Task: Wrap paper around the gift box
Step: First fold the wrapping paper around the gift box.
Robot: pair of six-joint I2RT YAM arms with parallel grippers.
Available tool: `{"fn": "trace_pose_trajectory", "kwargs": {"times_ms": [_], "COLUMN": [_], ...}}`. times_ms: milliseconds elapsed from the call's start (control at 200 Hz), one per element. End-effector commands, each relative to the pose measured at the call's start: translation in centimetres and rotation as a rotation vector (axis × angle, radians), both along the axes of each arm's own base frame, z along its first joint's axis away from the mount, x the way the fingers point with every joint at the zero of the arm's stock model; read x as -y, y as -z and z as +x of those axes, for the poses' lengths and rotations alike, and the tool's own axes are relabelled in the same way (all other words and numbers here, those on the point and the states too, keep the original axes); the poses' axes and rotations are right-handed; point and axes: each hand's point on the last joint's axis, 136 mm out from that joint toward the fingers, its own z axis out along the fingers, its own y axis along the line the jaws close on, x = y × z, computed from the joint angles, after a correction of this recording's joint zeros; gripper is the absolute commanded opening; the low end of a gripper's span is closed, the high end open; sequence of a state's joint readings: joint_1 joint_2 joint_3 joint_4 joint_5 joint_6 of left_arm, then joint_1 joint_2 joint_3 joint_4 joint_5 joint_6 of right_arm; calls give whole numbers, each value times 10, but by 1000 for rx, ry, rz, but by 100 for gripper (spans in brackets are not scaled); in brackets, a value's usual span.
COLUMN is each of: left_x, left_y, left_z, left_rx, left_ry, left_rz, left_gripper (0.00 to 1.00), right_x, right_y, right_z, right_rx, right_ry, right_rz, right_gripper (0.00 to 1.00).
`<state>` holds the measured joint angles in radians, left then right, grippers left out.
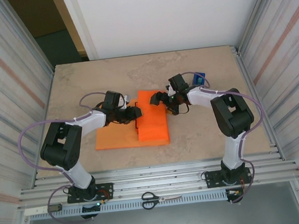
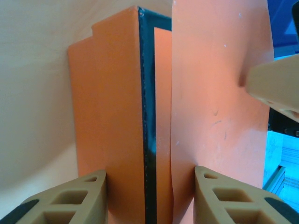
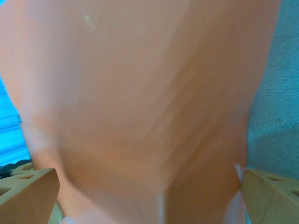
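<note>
- I watched a beige stone-look table [image 1: 83, 81] with ribbed metal walls; the gift box [image 2: 148, 140] lay near its middle.
- The orange paper [image 1: 115, 139] lay under the box, with one flap folded over its top.
- My left gripper [image 1: 135, 113] sat at the box's dark left edge, jaws narrowed around box and paper. I couldn't tell whether they gripped.
- My right gripper [image 3: 149, 175] hung over the flap, jaws spread wide.
- A blue tape dispenser [image 1: 200, 79] stood right of the box.
</note>
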<state>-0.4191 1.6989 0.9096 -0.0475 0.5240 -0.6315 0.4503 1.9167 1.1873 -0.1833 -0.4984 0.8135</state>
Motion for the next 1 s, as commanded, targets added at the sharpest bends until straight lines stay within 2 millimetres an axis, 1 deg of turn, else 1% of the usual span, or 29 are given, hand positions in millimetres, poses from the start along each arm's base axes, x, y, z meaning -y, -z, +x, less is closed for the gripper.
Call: {"fn": "trace_pose_trajectory", "kwargs": {"times_ms": [0,110,190,301,361,576,671,752,847,992], "left_x": [-29,-28,-28,-27,-27,-27,-28,-28,-28,-27], "left_y": [66,66,65,64,64,66,67,66,67,66], "left_z": [-40,-39,-39,-38,-37,-38,-39,-39,-39,-39], "left_rx": [-187,-186,-185,-184,-183,-188,-189,-190,-190,-189], "left_ry": [-11,-9,-10,-9,-10,-7,-7,-9,-8,-7], "left_rz": [185,181,180,178,178,182,184,186,184,183], "left_gripper": [41,41,41,41,41,40,40,40,40,40], "right_x": [3,11,17,23,20,-8,-17,-21,-21,-27], "right_y": [28,45,53,54,46,-10,-23,-24,-19,-15], "right_z": [-11,-24,-32,-34,-30,-7,-2,-1,-2,-6], "right_rx": [-75,-116,-126,-121,-100,12,30,31,21,2], "right_ry": [24,25,21,33,26,-9,-11,-12,-12,-22], "right_rz": [-59,-109,-157,-167,-138,15,55,62,56,81], "right_gripper": [98,98,98,98,98,98,98,98,98,98]}}
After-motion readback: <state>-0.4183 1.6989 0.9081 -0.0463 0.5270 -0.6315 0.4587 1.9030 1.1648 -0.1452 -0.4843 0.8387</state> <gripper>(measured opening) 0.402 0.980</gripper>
